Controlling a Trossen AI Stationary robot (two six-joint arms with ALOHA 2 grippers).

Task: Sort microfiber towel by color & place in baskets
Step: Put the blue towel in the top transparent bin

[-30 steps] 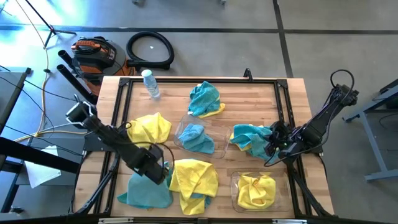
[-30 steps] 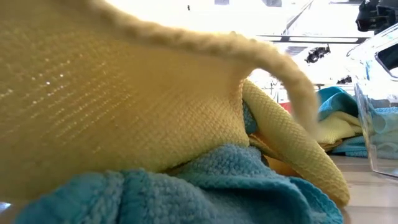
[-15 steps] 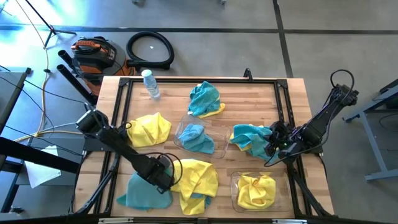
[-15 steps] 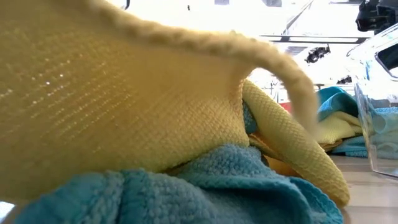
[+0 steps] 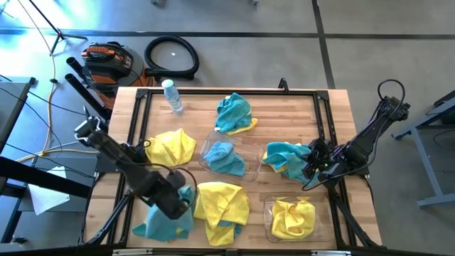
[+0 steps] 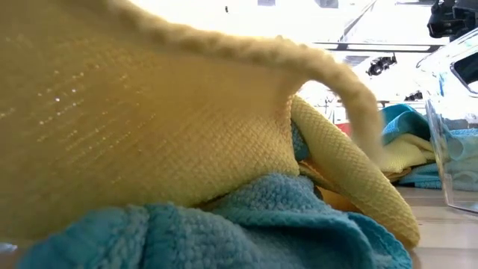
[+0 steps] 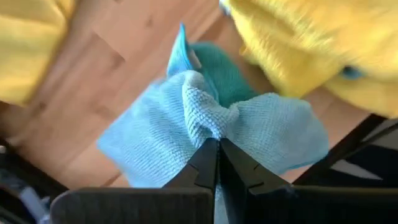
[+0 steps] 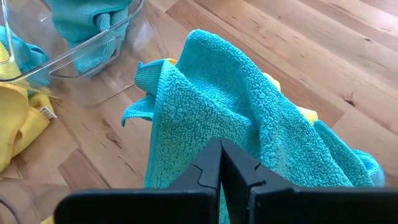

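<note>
Since the earlier frame, left hand [image 5: 178, 204] has closed, pinching the front-left teal towel [image 7: 205, 127] on the desk [image 5: 284, 114]; each basket [image 5: 250, 162] holds one towel, the rest loose; right hand [image 5: 311, 169] shut, idle.

Towels [image 8: 249, 118] nubby matt cloth; baskets [image 8: 93, 43] glossy clear plastic; table [image 5: 284, 121] smooth wood.

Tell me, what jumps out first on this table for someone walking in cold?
Bright yellow and teal cloths lie strewn over the wooden table. The left gripper is pinching a teal towel at the table's near-left corner. Two clear baskets are partly filled: the middle one holds teal, the near-right one holds yellow.
</note>
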